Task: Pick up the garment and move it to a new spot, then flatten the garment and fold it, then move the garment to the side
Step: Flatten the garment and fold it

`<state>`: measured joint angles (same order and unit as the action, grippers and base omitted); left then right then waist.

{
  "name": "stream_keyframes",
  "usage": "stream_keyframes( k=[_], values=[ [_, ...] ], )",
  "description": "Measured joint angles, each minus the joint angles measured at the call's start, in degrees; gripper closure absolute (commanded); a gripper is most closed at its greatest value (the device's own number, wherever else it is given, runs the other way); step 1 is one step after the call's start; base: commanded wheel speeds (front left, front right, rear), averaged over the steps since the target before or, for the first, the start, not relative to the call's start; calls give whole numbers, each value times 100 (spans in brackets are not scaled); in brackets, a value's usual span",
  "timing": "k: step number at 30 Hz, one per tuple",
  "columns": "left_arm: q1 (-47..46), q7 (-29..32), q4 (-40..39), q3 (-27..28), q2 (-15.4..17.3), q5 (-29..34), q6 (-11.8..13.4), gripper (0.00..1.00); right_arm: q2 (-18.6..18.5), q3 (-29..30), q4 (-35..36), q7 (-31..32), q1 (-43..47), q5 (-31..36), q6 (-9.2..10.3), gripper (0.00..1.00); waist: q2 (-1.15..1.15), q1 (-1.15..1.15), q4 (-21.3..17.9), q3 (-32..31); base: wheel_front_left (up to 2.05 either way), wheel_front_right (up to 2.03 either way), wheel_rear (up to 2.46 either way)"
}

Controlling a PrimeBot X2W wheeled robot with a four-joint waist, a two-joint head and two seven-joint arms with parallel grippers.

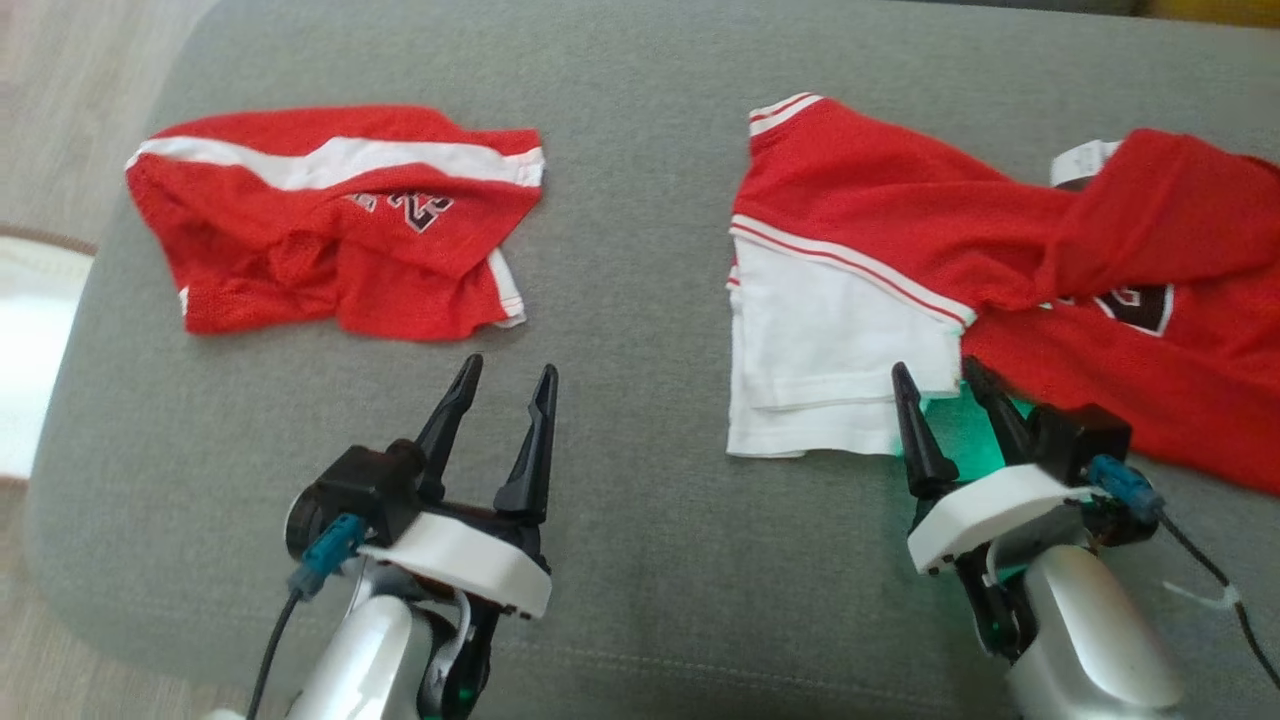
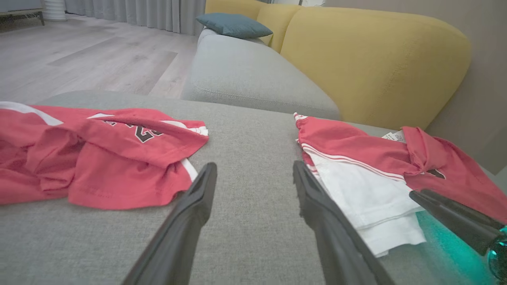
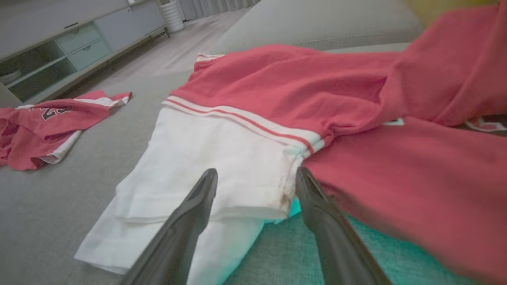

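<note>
A red and white shirt [image 1: 930,250] lies crumpled on the right of the grey cushion [image 1: 630,300], with a white panel at its near left [image 3: 222,166]. My right gripper [image 1: 940,385] is open at the white panel's near right corner, one finger on each side of that corner, and nothing is clamped. Red shorts with a white stripe and black numbers [image 1: 330,215] lie rumpled on the left [image 2: 95,158]. My left gripper [image 1: 508,372] is open just short of the shorts' near right edge, over bare cushion [image 2: 253,174].
A second grey seat cushion [image 2: 245,71] with a blue pillow [image 2: 233,24] and a yellow backrest [image 2: 368,59] stand beyond the work cushion. Wooden floor [image 2: 79,51] lies to the left, and a grey cabinet [image 3: 59,47] stands farther off. A dark cable [image 1: 1215,575] trails from my right wrist.
</note>
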<state>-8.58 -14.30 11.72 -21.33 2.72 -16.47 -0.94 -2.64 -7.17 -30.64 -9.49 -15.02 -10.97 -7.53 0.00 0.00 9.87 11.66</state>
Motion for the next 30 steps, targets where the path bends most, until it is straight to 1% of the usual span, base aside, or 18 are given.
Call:
stream_keyframes(
  k=[8, 9, 10, 11, 20, 27, 30],
  values=[
    [-125, 0, 2, -43, 0, -2, 51, 0, -8, 147, -561, -16, -377, -11, 0, 0, 0, 0, 235, 185, 0, 0, 0],
    [-138, 0, 3, -46, 0, -20, 52, 0, -8, 147, -606, -45, -414, -20, 0, 3, 0, 0, 245, 196, 0, 0, 0],
    [-138, 0, 5, -49, 0, -35, 52, 0, -8, 144, -650, -69, -450, -38, 0, 55, 0, 0, 249, 201, 0, 0, 0],
    [-136, 0, 7, -52, 0, -34, 53, 0, -8, 134, -684, -78, -474, -85, 0, 100, 0, 0, 249, 201, 0, 0, 0],
    [-136, 0, 94, -62, 0, -35, 94, 0, -20, -145, -662, -272, -552, -207, 0, 100, 0, 0, 143, 95, 0, 0, 0],
    [-131, 0, 103, -60, 0, -92, 94, 0, -21, -292, 8, -298, -566, -280, 0, 100, 0, 0, 63, -39, 0, 0, 0],
    [-127, 0, 101, -62, 0, -93, 96, 0, -21, -249, 353, -46, -656, -288, 0, 100, 0, 0, 73, -57, 0, 0, 0]
  ],
)
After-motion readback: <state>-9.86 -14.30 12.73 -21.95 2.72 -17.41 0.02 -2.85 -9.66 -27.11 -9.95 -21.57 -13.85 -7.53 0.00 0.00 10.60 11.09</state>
